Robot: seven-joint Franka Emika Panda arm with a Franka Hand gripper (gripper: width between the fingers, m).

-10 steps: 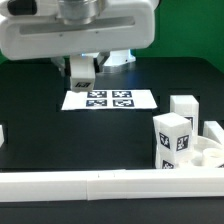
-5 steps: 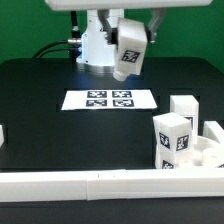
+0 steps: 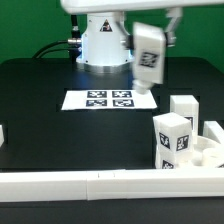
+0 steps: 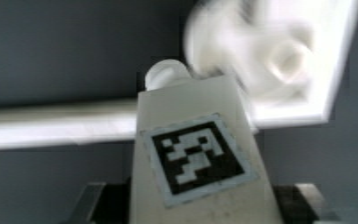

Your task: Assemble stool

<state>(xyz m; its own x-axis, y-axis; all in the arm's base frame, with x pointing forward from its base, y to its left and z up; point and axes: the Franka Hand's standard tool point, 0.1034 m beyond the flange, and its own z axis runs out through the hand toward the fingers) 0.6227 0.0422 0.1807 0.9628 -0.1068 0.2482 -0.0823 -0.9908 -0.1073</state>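
My gripper (image 3: 150, 30) is shut on a white stool leg (image 3: 148, 57) and holds it in the air above the marker board's right end, tag side facing the camera. In the wrist view the leg (image 4: 194, 140) fills the space between the two dark fingers (image 4: 105, 203), and the round stool seat (image 4: 265, 50) shows blurred beyond its tip. At the exterior view's lower right the seat (image 3: 205, 156) lies on the table. One tagged leg (image 3: 172, 140) stands upright at it and another (image 3: 183, 108) just behind.
The marker board (image 3: 110, 99) lies flat mid-table on the black surface. A long white rail (image 3: 100, 186) runs along the front edge, seen also as the rail (image 4: 51, 125) in the wrist view. The robot base (image 3: 100, 45) stands at the back.
The arm has risen from just behind the marker board and swung toward the exterior view's right, carrying the leg with it. The seat and standing legs have not moved.
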